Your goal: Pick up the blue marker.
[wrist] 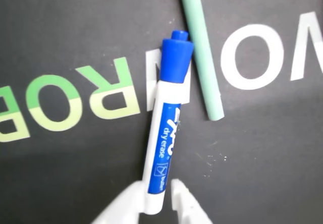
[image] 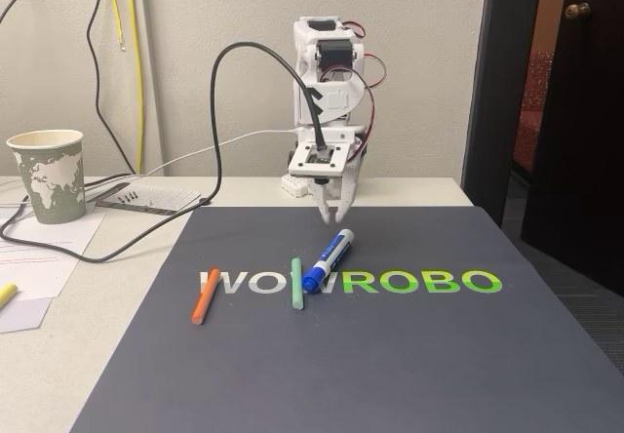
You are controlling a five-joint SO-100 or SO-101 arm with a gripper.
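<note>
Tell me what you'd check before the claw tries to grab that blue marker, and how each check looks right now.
1. Gripper open: ok.
2. Fingers either side of the blue marker: ok, at its back end in the wrist view.
3. Marker flat on the dark mat: ok.
4. Green stick clear of the fingers: ok, though close to the cap.
5. Orange stick out of the way: ok.
6. Low enough to grip: cannot tell.

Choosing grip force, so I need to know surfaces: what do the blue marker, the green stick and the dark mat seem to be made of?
Blue marker: looks like smooth, glossy hard plastic; highlights show on the cap and the white barrel carries print.
Green stick: matte and uniform, possibly chalk or plastic; unclear.
Dark mat: flat, matte, printed letters; maybe rubber or fabric.
</note>
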